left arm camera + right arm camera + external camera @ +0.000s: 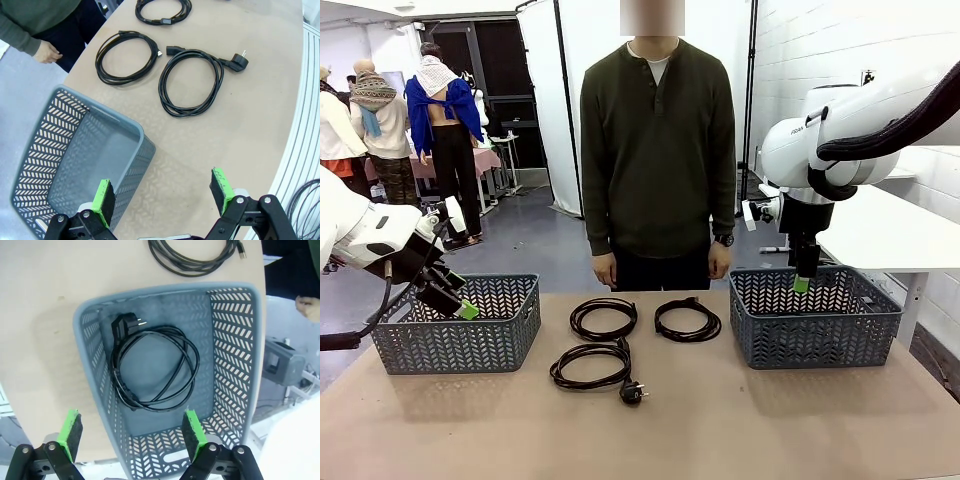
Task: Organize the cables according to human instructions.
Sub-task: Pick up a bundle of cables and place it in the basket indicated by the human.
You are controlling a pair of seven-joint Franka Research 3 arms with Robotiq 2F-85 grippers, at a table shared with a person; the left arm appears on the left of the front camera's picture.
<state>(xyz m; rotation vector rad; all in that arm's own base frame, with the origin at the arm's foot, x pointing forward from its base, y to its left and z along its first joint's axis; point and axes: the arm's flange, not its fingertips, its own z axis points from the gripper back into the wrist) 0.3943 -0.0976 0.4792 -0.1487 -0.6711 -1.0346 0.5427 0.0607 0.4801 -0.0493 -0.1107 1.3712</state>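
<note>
**Soft, floppy loops: pinch one side**

The front coil (191,111) lies flat in the middle of the desk (770,420), nearest the robot's edge. The back-left coil (120,80) and the back-right coil (162,21) lie flat just behind it, nearer the edge where the person (658,150) stands. All three sit between the left basket (450,345) and the right basket (810,340). A fourth coil (150,404) lies flat on the floor of the right basket.

Each coil is round, so it has no real long side. The front coil's fat plug (239,61) sticks out of the ring. It points toward the robot's edge and a little to the robot's right.

I think the cords are light, bendy and a bit slippery, and a ring may fall open when you lift it. Pinch across the bunched strands on one side of the ring. Leave the plug alone, because it is the heavy end and will likely swing.

The left pincer (161,180) is wide open and holds nothing. It hangs by a corner of the left basket. The right pincer (131,415) is wide open too, and empty, above the right basket.
</note>
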